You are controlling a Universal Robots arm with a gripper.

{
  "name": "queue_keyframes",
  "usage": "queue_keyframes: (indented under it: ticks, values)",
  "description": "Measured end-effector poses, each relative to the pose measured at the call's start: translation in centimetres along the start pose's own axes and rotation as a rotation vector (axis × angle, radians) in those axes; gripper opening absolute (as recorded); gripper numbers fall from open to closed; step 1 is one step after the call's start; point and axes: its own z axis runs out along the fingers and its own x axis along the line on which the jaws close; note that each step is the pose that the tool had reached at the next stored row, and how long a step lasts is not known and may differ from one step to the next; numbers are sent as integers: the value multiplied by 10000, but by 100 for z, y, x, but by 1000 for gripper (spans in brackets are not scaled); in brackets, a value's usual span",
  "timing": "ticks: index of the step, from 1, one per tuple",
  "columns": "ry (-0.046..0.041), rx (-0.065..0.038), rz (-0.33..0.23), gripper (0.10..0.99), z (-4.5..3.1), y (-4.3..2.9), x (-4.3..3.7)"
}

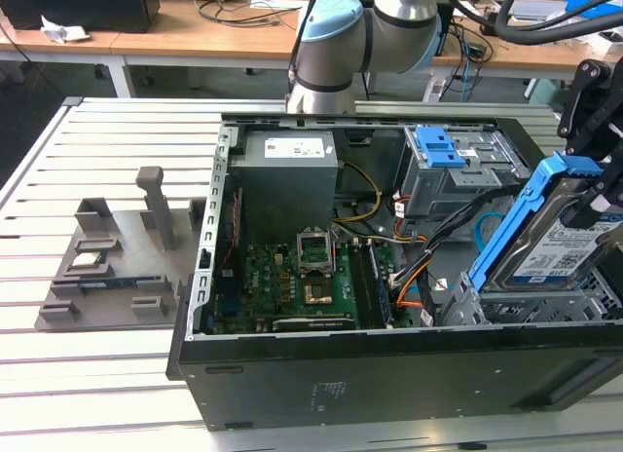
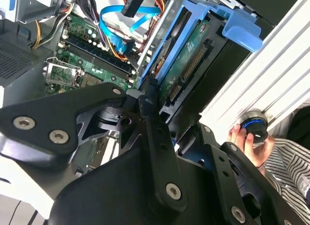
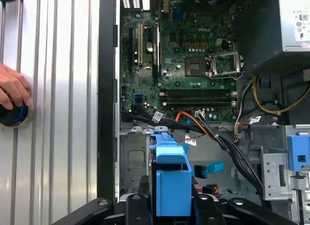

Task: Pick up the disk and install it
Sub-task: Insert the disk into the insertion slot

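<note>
Open computer case (image 1: 389, 384); grey fixture (image 1: 107, 277)

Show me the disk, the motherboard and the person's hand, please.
disk (image 1: 557, 234), exterior view, on its silver face.
motherboard (image 3: 174, 84), first wrist view, on its green surface.
hand (image 3: 12, 89), first wrist view, on the fingers.
</note>
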Motion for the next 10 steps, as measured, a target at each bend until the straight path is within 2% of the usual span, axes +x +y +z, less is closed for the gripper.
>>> queue_keyframes:
  ticks: [6, 8, 10]
  values:
    - [0, 0, 0, 365, 125, -14, -1]
    - [-1, 0, -1, 365, 197, -22, -2]
    - [-1, 0, 0, 365, 226, -25, -2]
